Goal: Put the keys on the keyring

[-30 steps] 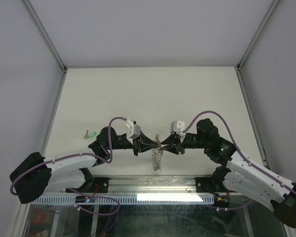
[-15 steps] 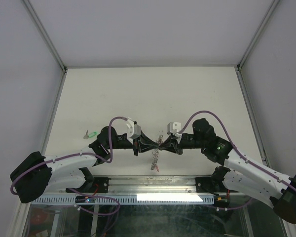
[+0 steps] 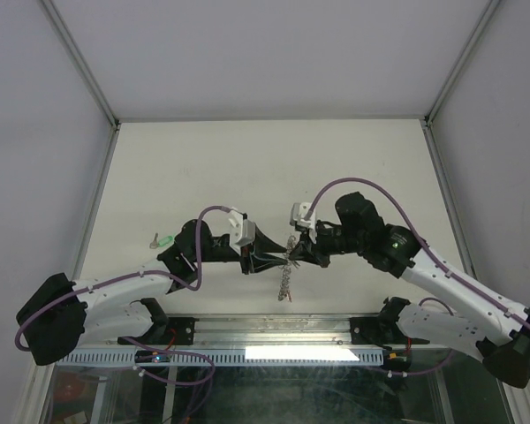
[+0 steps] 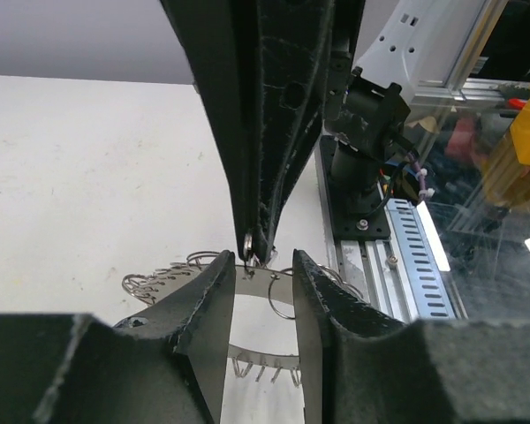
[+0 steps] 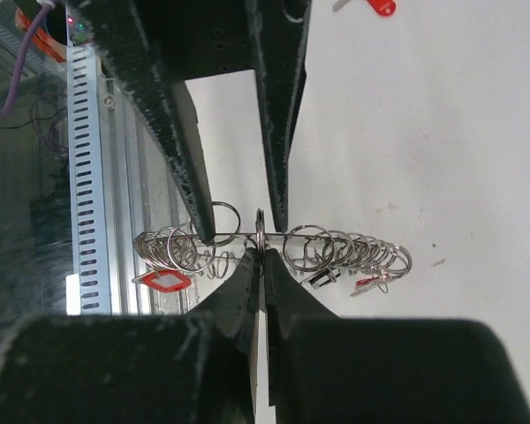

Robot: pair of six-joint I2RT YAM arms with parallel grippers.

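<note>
The keyring (image 4: 252, 284) is pinched by the right claw (image 5: 260, 261).
That claw is shut on its rim; the left claw (image 4: 261, 261) is held a little open around it. A green key (image 3: 165, 238) is seen well apart on the tabletop (image 3: 247, 168).

The worktop (image 3: 265, 168) is white and flat, with a few tiny dark specks on it. A small green key (image 3: 165, 238) lies flat on its left side, close to the edge. The right wrist view shows a red key (image 5: 380, 7) lying on the white top too. A shiny metal rail (image 3: 274, 329) runs along the near edge.
</note>
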